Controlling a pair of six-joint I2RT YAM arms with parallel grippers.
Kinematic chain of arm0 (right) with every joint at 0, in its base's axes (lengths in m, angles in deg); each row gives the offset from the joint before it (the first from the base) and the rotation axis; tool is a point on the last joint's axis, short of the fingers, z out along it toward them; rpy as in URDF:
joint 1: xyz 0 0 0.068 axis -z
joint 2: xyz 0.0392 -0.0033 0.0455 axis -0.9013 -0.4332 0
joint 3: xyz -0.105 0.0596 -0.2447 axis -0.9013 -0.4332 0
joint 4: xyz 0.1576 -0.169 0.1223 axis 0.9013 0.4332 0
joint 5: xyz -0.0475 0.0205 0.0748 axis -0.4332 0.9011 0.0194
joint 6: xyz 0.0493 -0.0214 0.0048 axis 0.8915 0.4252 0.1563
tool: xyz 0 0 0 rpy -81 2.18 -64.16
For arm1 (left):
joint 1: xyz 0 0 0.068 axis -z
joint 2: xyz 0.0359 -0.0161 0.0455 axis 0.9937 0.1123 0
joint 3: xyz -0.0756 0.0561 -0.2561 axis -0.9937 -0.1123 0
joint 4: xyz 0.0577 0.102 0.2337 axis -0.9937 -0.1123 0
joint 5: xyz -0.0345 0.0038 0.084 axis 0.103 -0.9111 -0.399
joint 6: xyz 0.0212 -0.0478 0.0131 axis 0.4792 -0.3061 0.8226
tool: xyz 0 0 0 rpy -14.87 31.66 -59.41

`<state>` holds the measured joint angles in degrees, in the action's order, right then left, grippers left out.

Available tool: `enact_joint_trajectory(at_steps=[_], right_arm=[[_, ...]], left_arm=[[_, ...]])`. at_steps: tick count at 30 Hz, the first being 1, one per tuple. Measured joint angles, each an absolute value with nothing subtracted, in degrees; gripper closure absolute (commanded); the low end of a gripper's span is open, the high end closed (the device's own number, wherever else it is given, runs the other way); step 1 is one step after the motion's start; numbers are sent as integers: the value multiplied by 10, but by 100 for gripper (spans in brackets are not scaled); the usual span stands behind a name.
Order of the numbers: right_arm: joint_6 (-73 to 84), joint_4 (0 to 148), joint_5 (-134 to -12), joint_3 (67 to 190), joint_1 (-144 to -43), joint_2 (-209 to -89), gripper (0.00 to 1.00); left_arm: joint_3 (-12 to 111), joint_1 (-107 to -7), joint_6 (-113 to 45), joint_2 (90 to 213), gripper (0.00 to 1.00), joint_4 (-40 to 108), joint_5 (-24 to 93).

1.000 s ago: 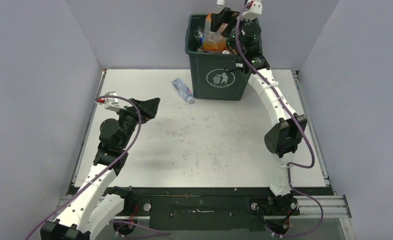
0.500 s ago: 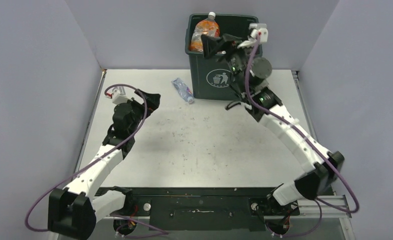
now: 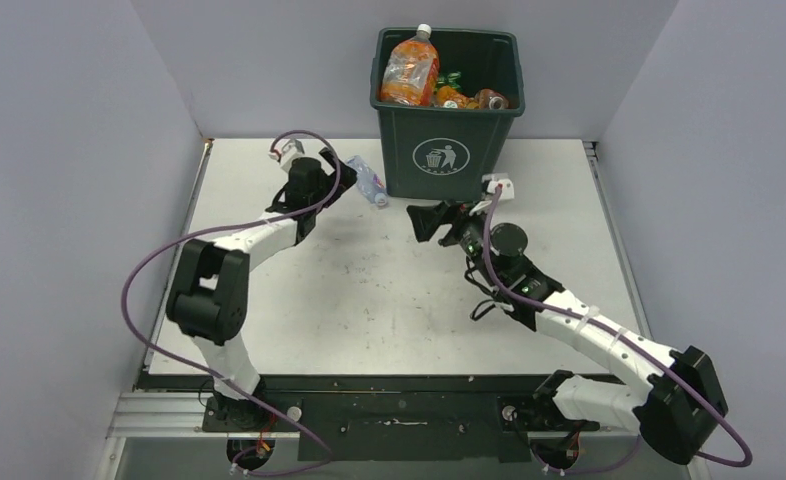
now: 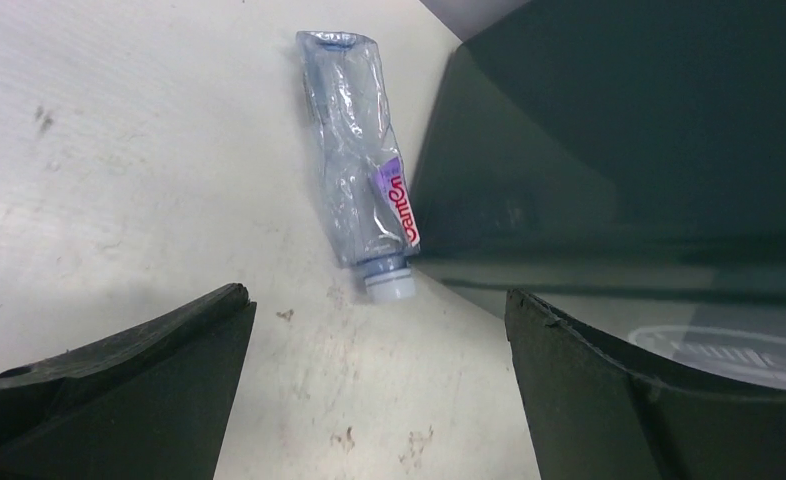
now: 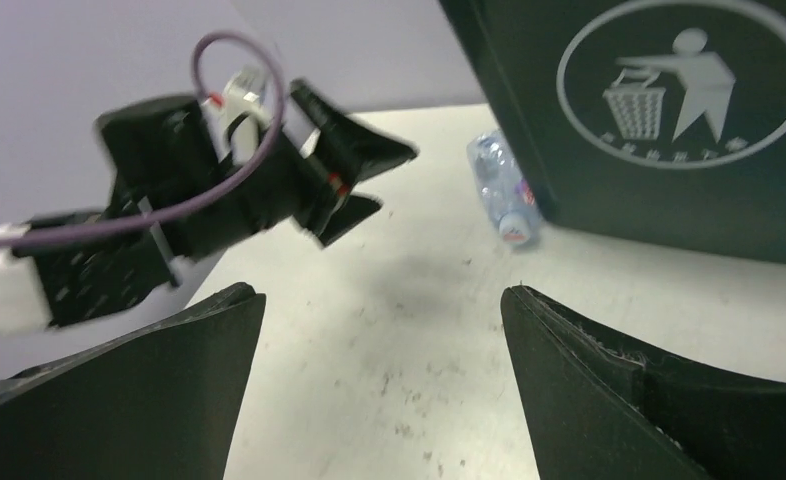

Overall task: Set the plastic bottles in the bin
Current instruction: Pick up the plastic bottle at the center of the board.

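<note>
Left of centre in the top view, the left jaws are hanging wide apart and empty, just short of a crushed clear bottle [image 4: 364, 210]. It is lying on the counter [image 3: 389, 290], just beside the green bin [image 3: 447, 160] at upper centre. The bin is holding other bottles [image 3: 409, 70]. Below it, the right jaws are gaping too, empty.

A crushed clear bottle [image 4: 361, 190] with a red-lettered label is lying flat on the scuffed white table [image 4: 119, 150], its pale cap pointing toward the camera, just beside the dark green bin [image 4: 619, 150]. The left gripper [image 4: 377, 305] is hovering over it, black fingers [image 4: 169, 370] standing wide apart, gripping nothing.
</note>
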<state>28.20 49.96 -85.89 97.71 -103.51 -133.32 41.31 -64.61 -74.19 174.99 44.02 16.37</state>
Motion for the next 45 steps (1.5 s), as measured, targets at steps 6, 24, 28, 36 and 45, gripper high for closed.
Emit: enact_joint_trajectory(at_steps=[6,24,28,36,45], right_arm=[[304,498,-857,876,-1084,-1249,8],[293,547,-867,798,-1101,-1166,9],[282,557,-871,799,-1101,-1154,9],[269,586,-886,799,-1101,-1122,9],[268,607,-892,800,-1101,-1103,9]], left_arm=[[566,-640,-754,1907,4,411,161],[777,-609,-724,2091,21,277,146],[777,-607,-717,2092,53,268,149],[741,-608,-722,2082,92,319,174],[535,-633,-763,1962,100,403,207]])
